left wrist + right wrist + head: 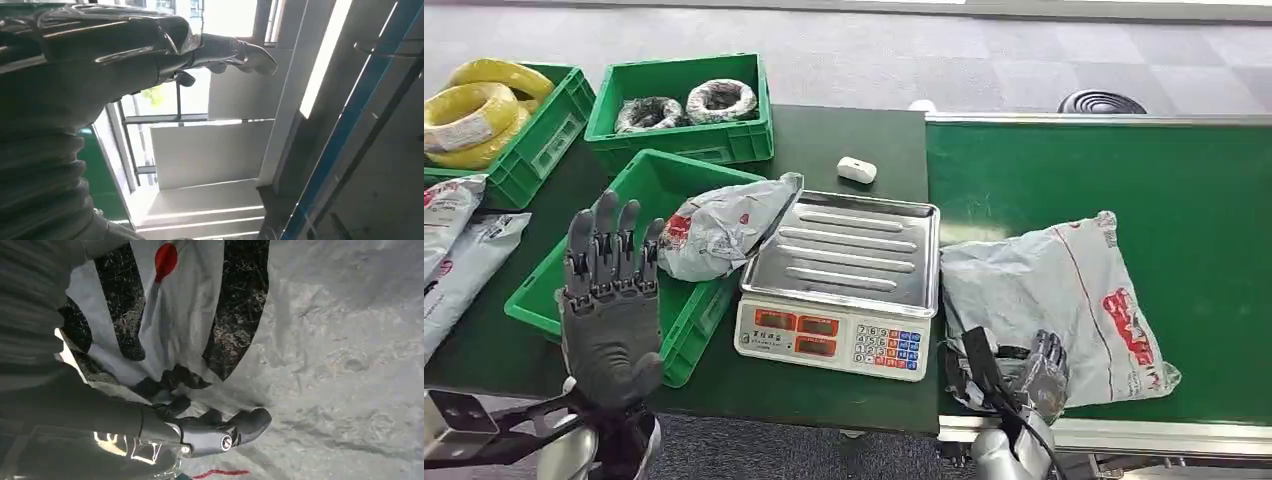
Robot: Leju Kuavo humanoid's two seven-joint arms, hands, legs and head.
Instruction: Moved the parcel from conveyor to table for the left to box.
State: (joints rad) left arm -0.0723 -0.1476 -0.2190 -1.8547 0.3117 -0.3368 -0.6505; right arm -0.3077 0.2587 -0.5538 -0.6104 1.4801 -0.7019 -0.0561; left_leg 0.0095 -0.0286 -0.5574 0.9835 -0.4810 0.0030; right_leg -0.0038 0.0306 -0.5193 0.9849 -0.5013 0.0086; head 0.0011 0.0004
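Head view is showing the grey parcel [1064,300] lying on the green conveyor [1044,170], at its near edge beside the worktop [849,135]. The right hand [1024,372] is moving at the parcel's near left corner; in the right wrist view its fingers [250,422] are pressing into the plastic film, though I cannot tell whether they are actually pinching it. The left hand [611,300] is hovering upright with fingers spread, holding nothing, above the green crate [659,180] at the worktop's near left. A second parcel [719,230] is leaning over that crate's rim onto the weighing scale [839,275].
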